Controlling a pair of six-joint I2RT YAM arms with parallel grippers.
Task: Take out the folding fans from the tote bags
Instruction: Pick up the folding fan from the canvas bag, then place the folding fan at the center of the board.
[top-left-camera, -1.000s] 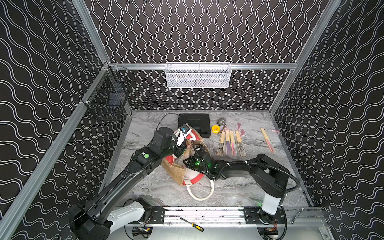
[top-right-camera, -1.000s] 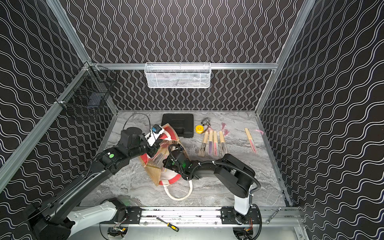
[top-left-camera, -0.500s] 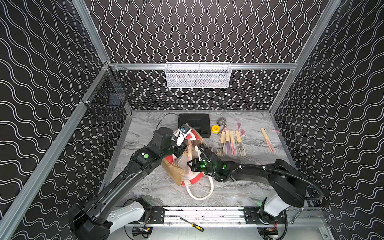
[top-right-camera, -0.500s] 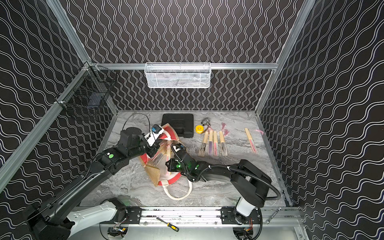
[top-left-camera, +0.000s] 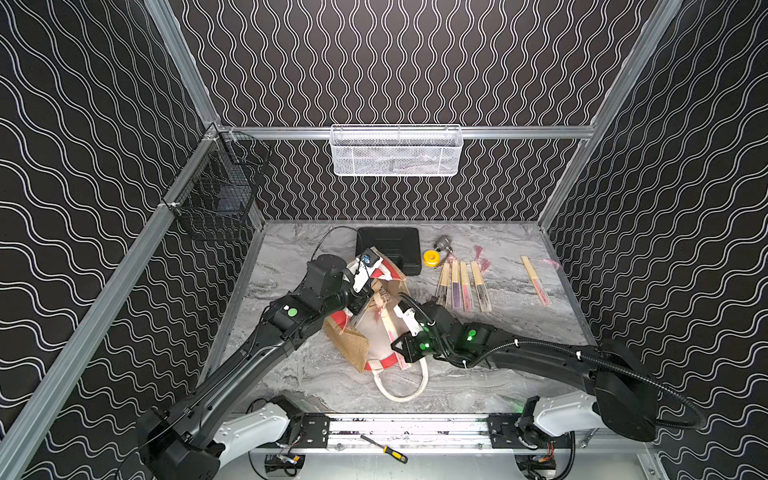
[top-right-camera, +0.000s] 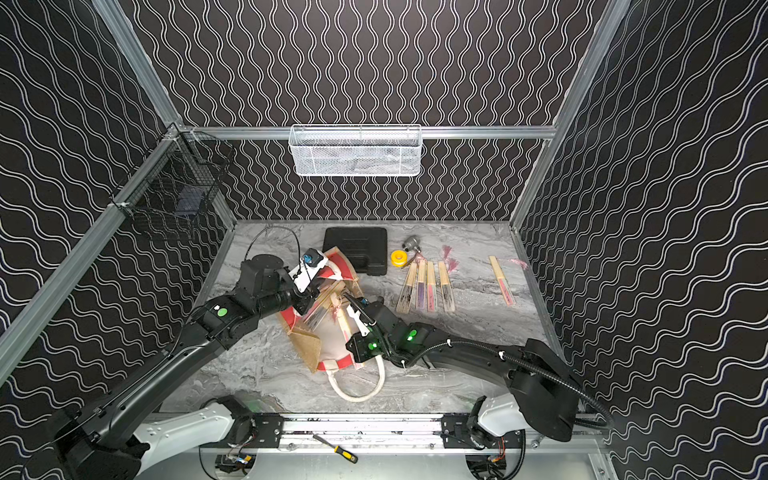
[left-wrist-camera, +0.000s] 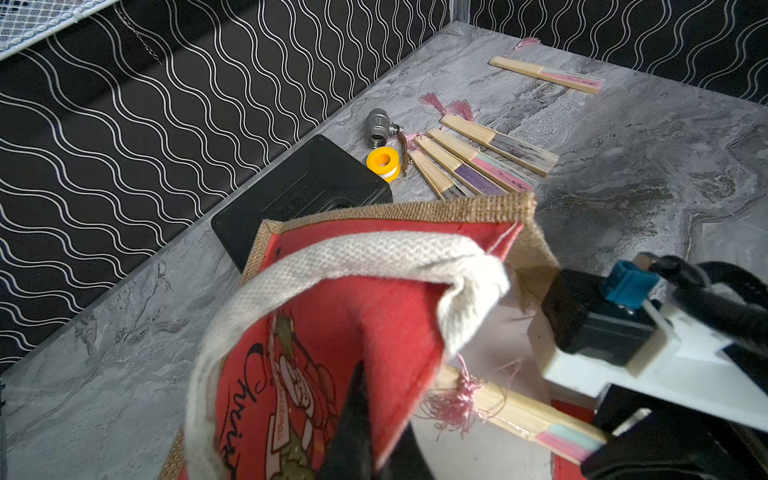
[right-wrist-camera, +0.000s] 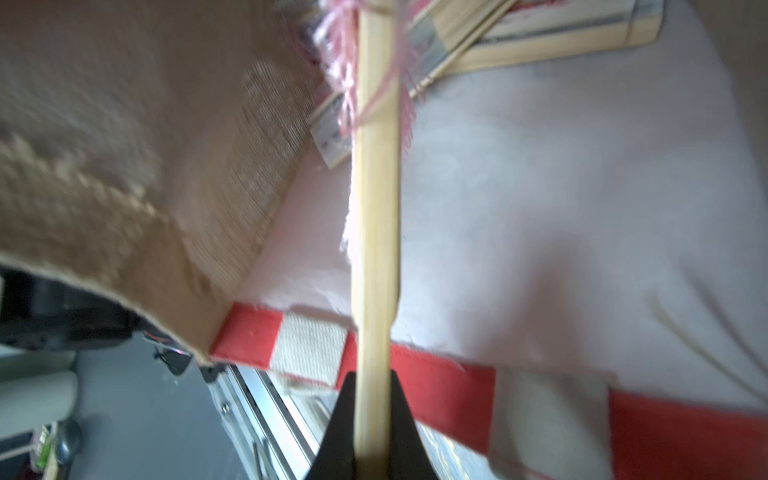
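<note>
- Currently, in both top views: right gripper (top-left-camera: 397, 346) clamped on one folding fan (top-left-camera: 390, 328) at tote bag (top-left-camera: 353, 351) mouth, mid-extraction; next, draw it clear toward fan row (top-left-camera: 461, 286) beside bag.
- Left wrist: left gripper (left-wrist-camera: 363, 415) pinches bag panel, propping the mouth open; black case (left-wrist-camera: 307, 191) behind bag.
- Right wrist: more fans (right-wrist-camera: 540, 37) deeper in bag; tassel (right-wrist-camera: 343, 70) may snag.

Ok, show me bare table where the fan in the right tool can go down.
Best: the strip between the row of four fans and the lone fan. Also free: the patch between that row and the right arm. Crowded: back middle, black case, yellow roll and metal fitting, and around the tote bag.
</note>
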